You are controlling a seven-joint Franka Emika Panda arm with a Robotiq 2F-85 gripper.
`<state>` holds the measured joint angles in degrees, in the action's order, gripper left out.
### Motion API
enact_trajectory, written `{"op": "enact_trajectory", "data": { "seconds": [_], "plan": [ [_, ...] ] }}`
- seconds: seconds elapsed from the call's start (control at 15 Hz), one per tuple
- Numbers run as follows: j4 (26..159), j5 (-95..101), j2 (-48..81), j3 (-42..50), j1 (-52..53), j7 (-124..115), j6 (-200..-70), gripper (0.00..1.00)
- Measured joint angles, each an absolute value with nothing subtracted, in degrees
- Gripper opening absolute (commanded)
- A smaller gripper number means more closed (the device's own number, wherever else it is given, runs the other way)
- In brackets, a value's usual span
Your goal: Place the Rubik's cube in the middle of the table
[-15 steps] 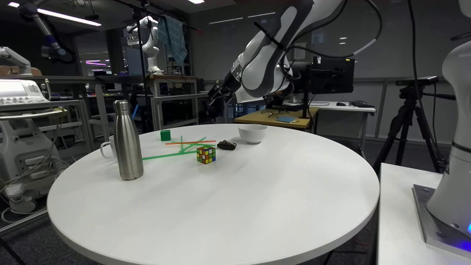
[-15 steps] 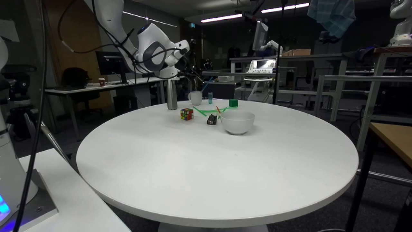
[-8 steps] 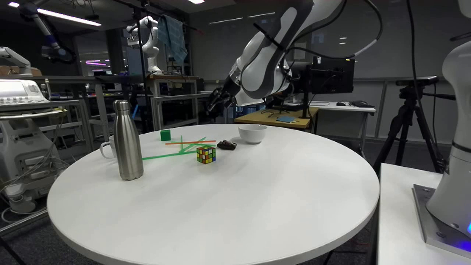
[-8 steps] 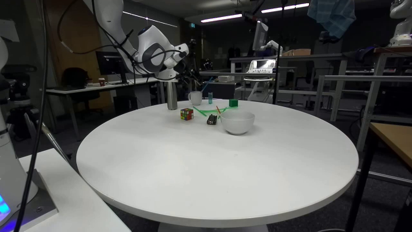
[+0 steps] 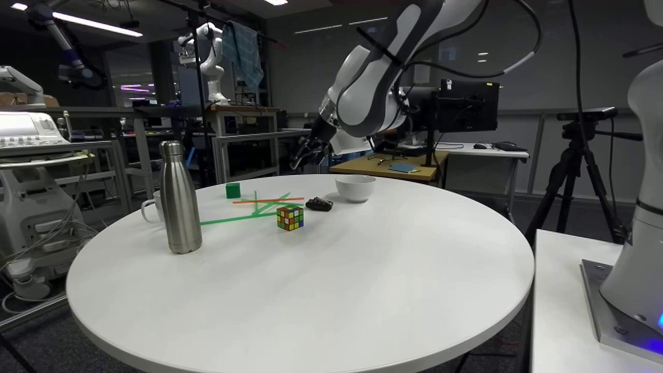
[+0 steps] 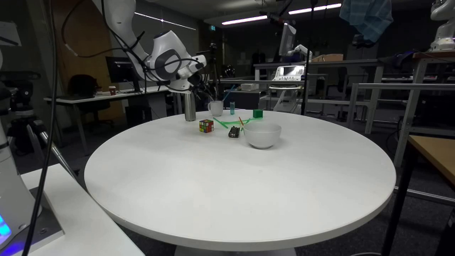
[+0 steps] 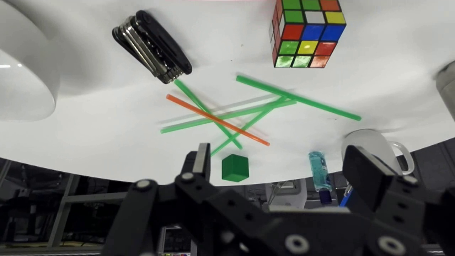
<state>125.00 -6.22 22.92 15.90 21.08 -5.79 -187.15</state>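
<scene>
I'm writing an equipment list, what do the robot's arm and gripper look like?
The arm is white with dark grey trim and rounded joints. A black cable with a pale section loops from it; a blue light glows low down. The gripper is black, with jointed links and round silvery bolts.

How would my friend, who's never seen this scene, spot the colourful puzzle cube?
Find the large round white table. On it, in both exterior views, the Rubik's cube stands between the steel bottle and the white bowl. Its multicoloured squares set it apart from the plain green block and the black multi-tool.
</scene>
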Motion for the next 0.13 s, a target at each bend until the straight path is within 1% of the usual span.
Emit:
{"op": "enact_trajectory", "data": {
  "seconds": [0.13],
  "plan": [
    [124.99,-6.22,22.78,14.30,19.62,-5.73,-185.77,1.00]
  ]
}}
